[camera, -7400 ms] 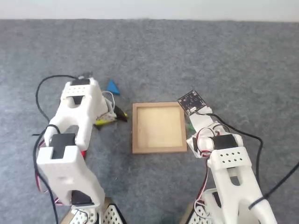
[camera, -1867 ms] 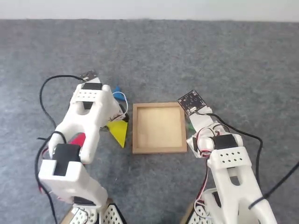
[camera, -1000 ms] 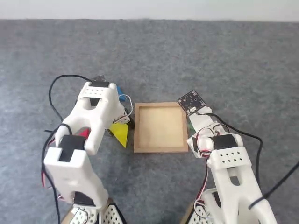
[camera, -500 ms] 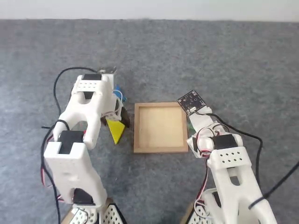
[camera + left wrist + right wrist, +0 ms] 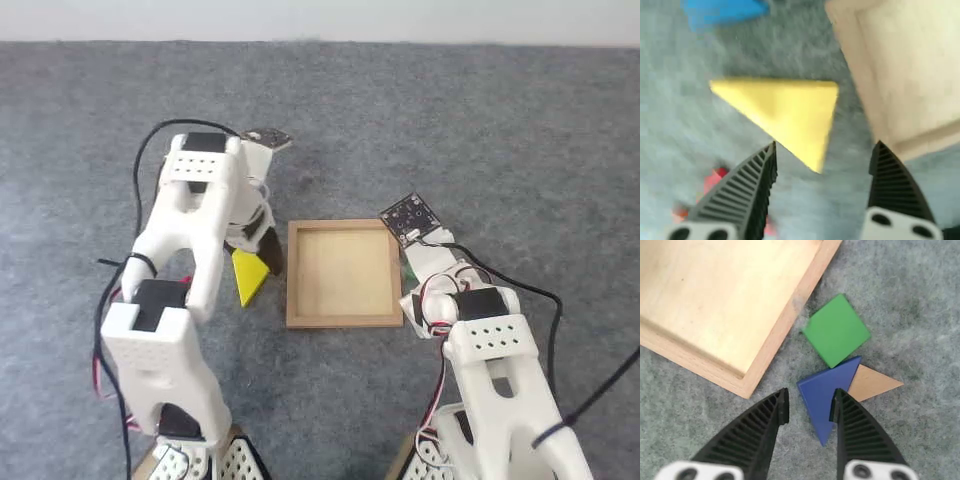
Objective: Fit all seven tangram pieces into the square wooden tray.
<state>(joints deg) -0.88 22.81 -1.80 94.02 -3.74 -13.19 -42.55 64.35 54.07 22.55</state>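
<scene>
The yellow triangle (image 5: 785,117) is judged to be light, stiff and flat, probably painted wood with smooth faces that may slip. As it lies thin on the carpet, it is best taken across two straight edges near the middle, not by a sharp corner. It lies just beside the tray (image 5: 343,318), on the side toward the left arm, apart from the rim. The left gripper (image 5: 825,150) is held above it, fingers spread wide and holding nothing.

The tray is a shallow square of pale bare wood with a raised rim, and no piece is yet laid in it. On its opposite side a green square (image 5: 836,330), a dark blue triangle (image 5: 822,382) and a tan triangle (image 5: 875,383) lie close together. The right gripper (image 5: 810,395) is poised over the blue one, fingers parted and empty.

A light blue piece (image 5: 722,10) and a red piece (image 5: 715,177) lie farther from the tray than the yellow triangle. Everything rests on grey short-pile carpet (image 5: 450,120).
</scene>
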